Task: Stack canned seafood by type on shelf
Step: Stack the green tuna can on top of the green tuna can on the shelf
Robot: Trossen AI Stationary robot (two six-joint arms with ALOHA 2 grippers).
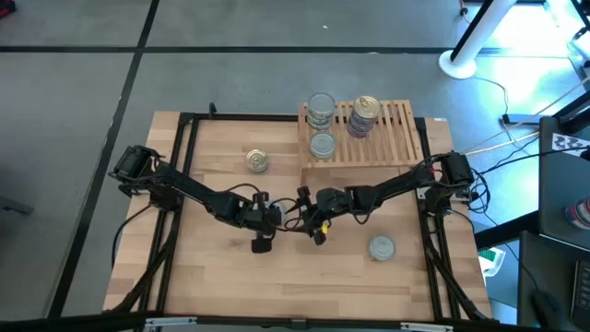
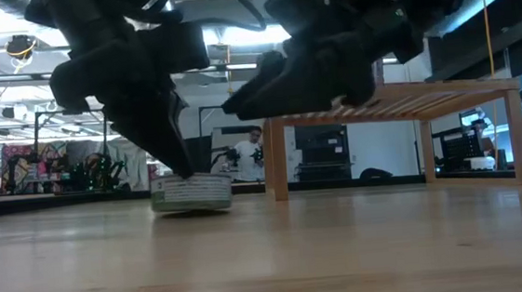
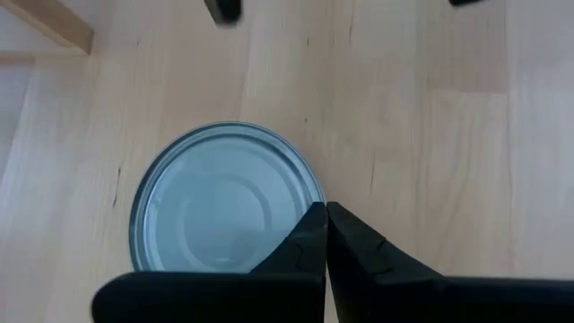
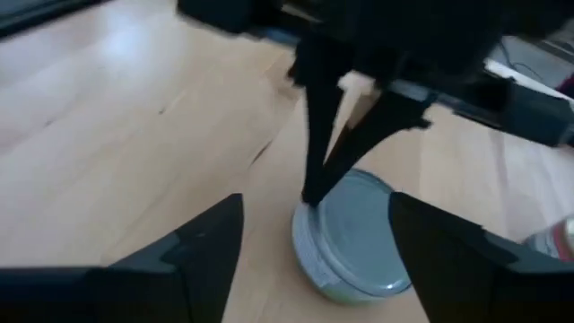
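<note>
Centrally in the high frame, the clenched left tool (image 3: 325, 235) points down, tips touching a silver can's (image 3: 224, 202) rim on the tabletop (image 1: 221, 277); the right tool (image 4: 314, 238), released, is above and to the right of it.

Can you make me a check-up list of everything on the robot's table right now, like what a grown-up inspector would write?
Surface: light wooden plank table, bare in front.
Job's things: wooden slatted shelf at the far edge, holding a stack of silver-topped cans, one silver-topped can and a stack of gold-topped cans. Loose gold-topped can, loose silver-topped can, and a silver-topped can at centre.
Clutter: nothing seen.
Grippers: left gripper jaws shut, tips at the centre can's rim. Right gripper jaws open, above and to the right of that can.
Cables: wires on the floor, right of the table.
Surroundings: grey floor; a person far behind.
</note>
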